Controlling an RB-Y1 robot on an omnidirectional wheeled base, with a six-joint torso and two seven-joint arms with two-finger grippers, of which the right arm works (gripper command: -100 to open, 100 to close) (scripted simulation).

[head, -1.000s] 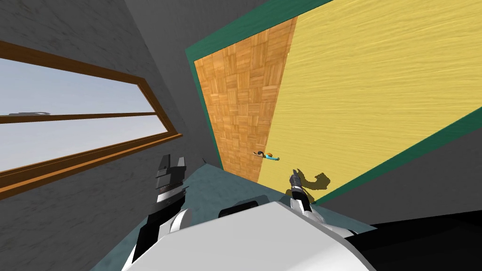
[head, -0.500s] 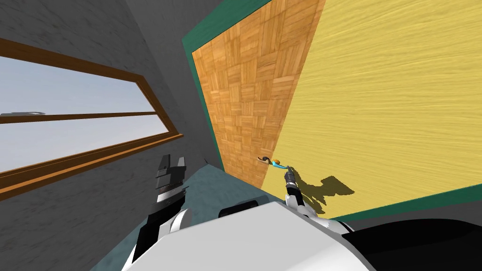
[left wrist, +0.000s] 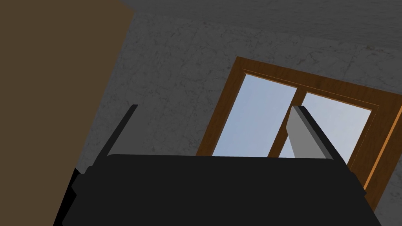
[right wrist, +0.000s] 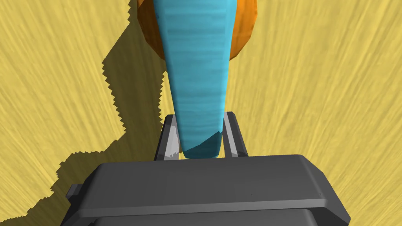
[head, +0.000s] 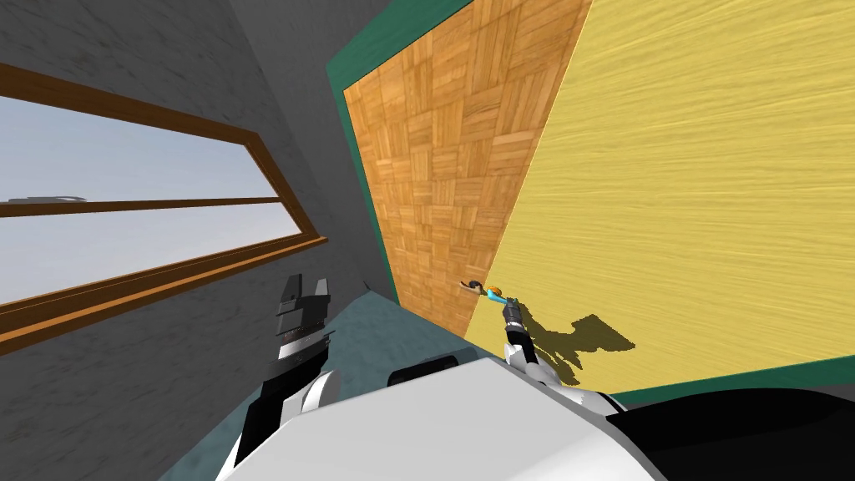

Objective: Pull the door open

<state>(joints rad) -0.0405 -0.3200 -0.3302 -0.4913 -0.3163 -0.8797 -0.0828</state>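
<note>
The yellow door (head: 685, 184) fills the right of the head view, shut in its green frame (head: 355, 167), with its blue handle (head: 498, 296) just below centre. The right gripper (head: 509, 307) is clamped on the handle's tip, its fingers pressing both sides. The left gripper (head: 305, 286), lower left of centre, is spread wide and holds nothing.

The door (head: 685, 167) is a flat yellow panel with a fine wood grain. It stands shut, its free edge meeting the parquet door leaf beside it, and no gap shows between them. Low on the panel, just inside that free edge, sits a blue tapered lever (right wrist: 198, 78) on a round orange base (right wrist: 246, 27). The lever's narrow tip is pinched between the fingers of the right gripper (right wrist: 200, 117).
</note>
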